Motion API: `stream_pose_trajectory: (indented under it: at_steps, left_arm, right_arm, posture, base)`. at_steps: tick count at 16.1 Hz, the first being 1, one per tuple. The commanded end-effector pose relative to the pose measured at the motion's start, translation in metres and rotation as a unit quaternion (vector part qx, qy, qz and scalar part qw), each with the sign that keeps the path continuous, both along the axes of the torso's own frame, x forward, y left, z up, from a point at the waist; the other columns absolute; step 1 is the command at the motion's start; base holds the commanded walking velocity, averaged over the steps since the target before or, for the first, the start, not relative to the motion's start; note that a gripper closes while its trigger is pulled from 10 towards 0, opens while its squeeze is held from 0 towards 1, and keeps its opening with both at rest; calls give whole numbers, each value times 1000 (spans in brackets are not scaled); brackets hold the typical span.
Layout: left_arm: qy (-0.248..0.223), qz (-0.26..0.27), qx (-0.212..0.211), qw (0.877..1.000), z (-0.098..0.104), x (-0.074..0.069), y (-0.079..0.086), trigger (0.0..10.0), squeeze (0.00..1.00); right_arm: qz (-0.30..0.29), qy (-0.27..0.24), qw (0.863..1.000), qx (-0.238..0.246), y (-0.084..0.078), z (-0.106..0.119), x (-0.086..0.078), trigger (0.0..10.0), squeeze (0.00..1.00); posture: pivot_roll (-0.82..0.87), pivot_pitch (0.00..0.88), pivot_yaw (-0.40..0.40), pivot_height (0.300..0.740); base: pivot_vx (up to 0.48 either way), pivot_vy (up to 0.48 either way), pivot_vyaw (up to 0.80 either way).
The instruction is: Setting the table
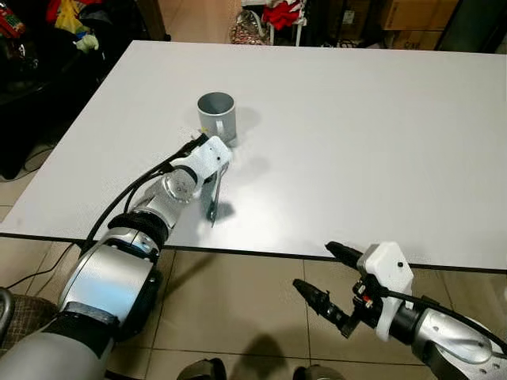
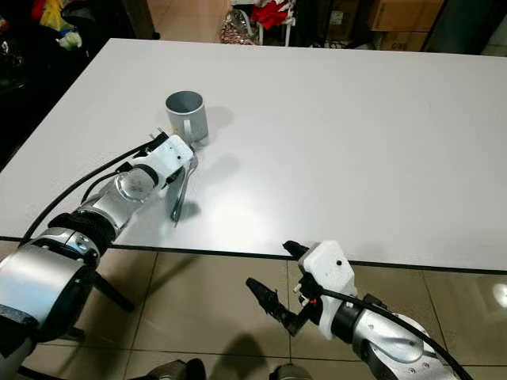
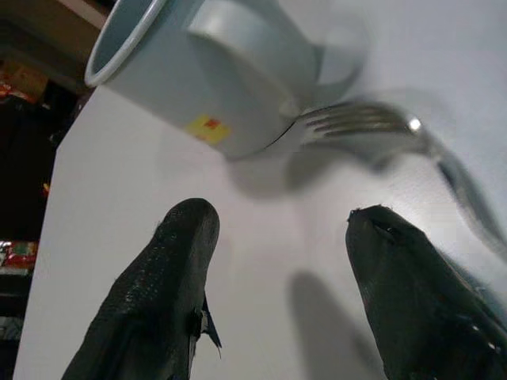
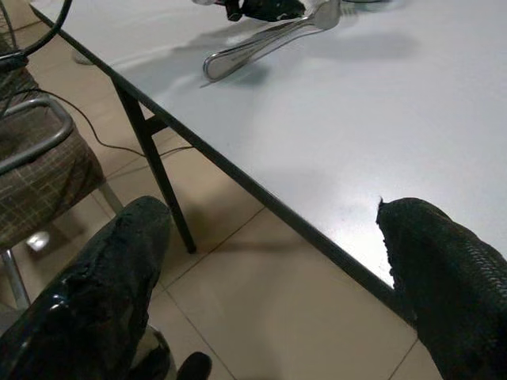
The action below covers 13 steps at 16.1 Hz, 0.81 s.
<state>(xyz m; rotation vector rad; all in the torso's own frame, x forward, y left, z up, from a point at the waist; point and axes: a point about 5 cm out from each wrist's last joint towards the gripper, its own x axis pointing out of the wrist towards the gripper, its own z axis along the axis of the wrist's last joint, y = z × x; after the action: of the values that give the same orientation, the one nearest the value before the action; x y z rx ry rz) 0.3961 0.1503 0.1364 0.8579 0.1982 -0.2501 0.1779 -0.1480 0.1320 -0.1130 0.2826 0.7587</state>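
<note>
A grey mug point(image 1: 216, 115) stands upright on the white table point(image 1: 356, 142), left of the middle. A metal fork point(image 1: 212, 196) lies just in front of it, its tines point(image 3: 348, 120) close against the mug's base and its handle pointing toward the table's front edge. My left gripper point(image 1: 220, 160) hovers low over the fork between mug and handle end, open, with nothing between its fingers point(image 3: 170, 261). My right gripper point(image 1: 313, 265) hangs open above the table's front edge, one finger over the table and one over the floor.
A chair with a checked seat point(image 4: 40, 174) stands at the table's front left corner, beside a table leg point(image 4: 154, 174). Beige tiles point(image 1: 238, 301) lie under the front edge. Clothes and boxes point(image 1: 277, 16) sit beyond the far side.
</note>
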Motion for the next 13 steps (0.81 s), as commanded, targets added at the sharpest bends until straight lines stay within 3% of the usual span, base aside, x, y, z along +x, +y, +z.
stream_pose_trajectory:
  at_steps: [1, 3, 6, 7, 8, 9, 10, 12, 13]
  left_arm:
    - [-7, 12, -10, 1000, 3, 1, 6, 10000, 0]
    - [-1, 15, -115, 993, 10, 2, 9, 10000, 0]
    - [-1, 15, -115, 993, 10, 2, 9, 10000, 0]
    - [5, 12, -136, 991, 10, 2, 9, 10000, 0]
    - [61, -11, -198, 978, 2, -1, -2, 10000, 0]
    - [133, -43, -267, 954, -10, -8, -17, 10000, 0]
    - [159, -44, -274, 947, -17, -11, -20, 10000, 0]
    - [182, -35, -296, 937, -23, -14, -20, 10000, 529]
    - [196, -16, -341, 919, -23, -15, -20, 10000, 627]
  right_arm:
    - [-1, 0, 1000, 0, 0, -1, 0, 10000, 0]
    - [-6, 0, 1000, 3, 1, -3, 2, 10000, 0]
    - [-6, 0, 1000, 3, 1, -3, 2, 10000, 0]
    - [-9, 1, 1000, 2, 1, -4, 2, 10000, 0]
    - [-23, -2, 1000, 9, 1, -5, 5, 10000, 0]
    - [-41, -7, 999, 18, 2, -6, 8, 10000, 0]
    - [-47, -11, 999, 21, 2, -6, 9, 10000, 0]
    - [-52, -15, 998, 21, 0, -5, 8, 10000, 0]
    - [-56, -17, 998, 23, -2, -4, 8, 10000, 0]
  posture:
    - [-248, 109, 73, 740]
    - [-239, 87, 85, 740]
    - [-239, 87, 85, 740]
    - [-239, 87, 85, 740]
    - [-211, 35, 113, 740]
    - [-210, 25, 121, 740]
    - [-209, 18, 126, 740]
    - [-207, 5, 134, 740]
    - [-205, 0, 134, 740]
  base:
    - [0, 0, 0]
    - [0, 0, 0]
    - [0, 0, 0]
    - [0, 0, 0]
    - [0, 0, 0]
    - [0, 0, 0]
    - [0, 0, 0]
    - [0, 0, 0]
    - [0, 0, 0]
